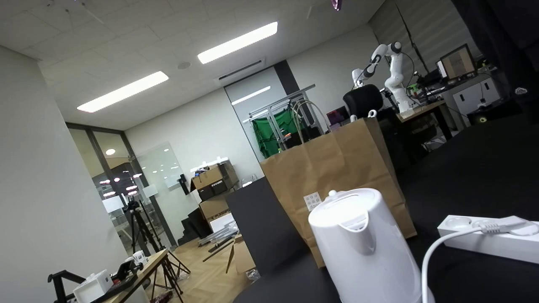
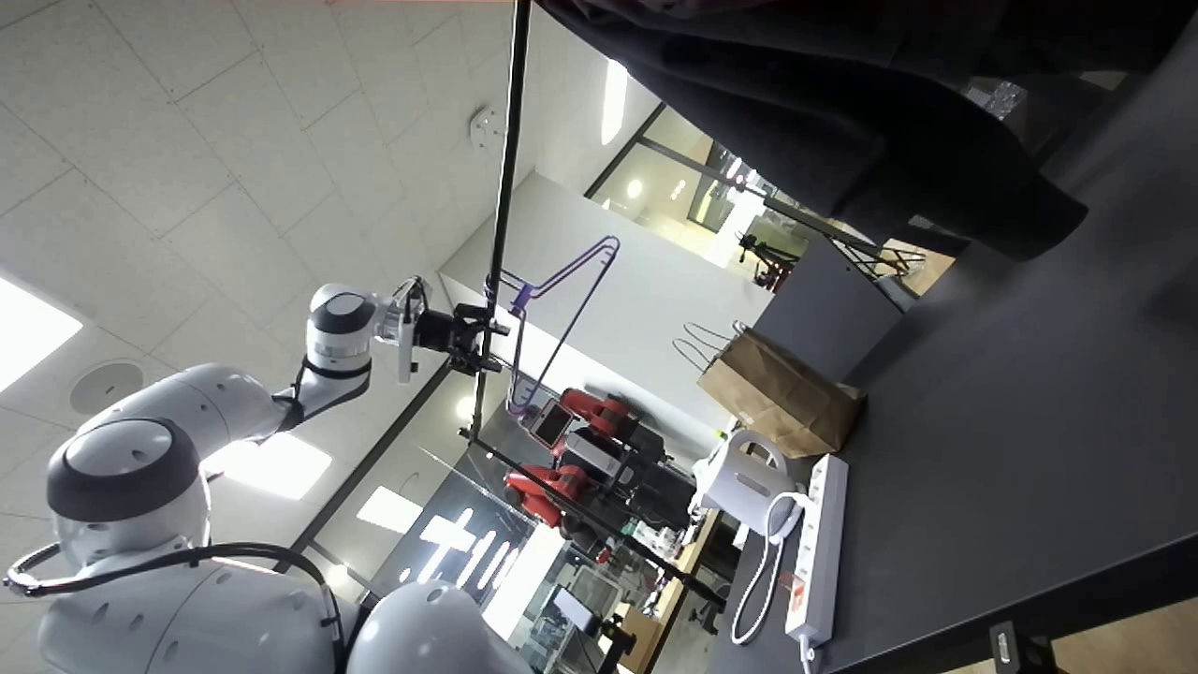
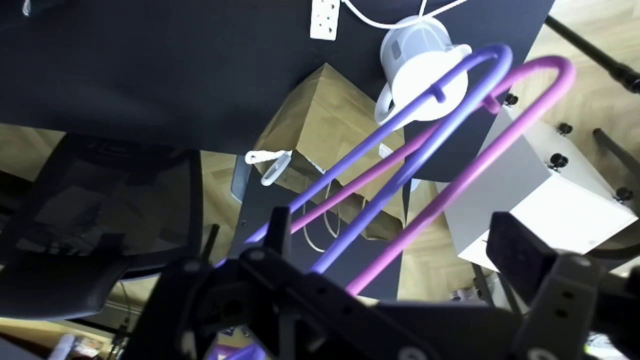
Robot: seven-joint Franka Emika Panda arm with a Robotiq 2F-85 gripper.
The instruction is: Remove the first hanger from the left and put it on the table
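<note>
We had the slim pink-magenta rod hanger (image 3: 465,179) up by the long black rail (image 2: 505,168), just right of a purple rod hanger (image 3: 400,179) in the wrist view: nicely rounded end, little peg inside. Our black two-finger gripper (image 3: 397,232) was spread wide.

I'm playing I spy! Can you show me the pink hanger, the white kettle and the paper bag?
Pink hanger (image 3: 430,215): in the wrist view, on one straight rod.
White kettle (image 1: 370,256): in an exterior view, on its body.
Paper bag (image 2: 781,393): in an exterior view, on its brown side.
</note>
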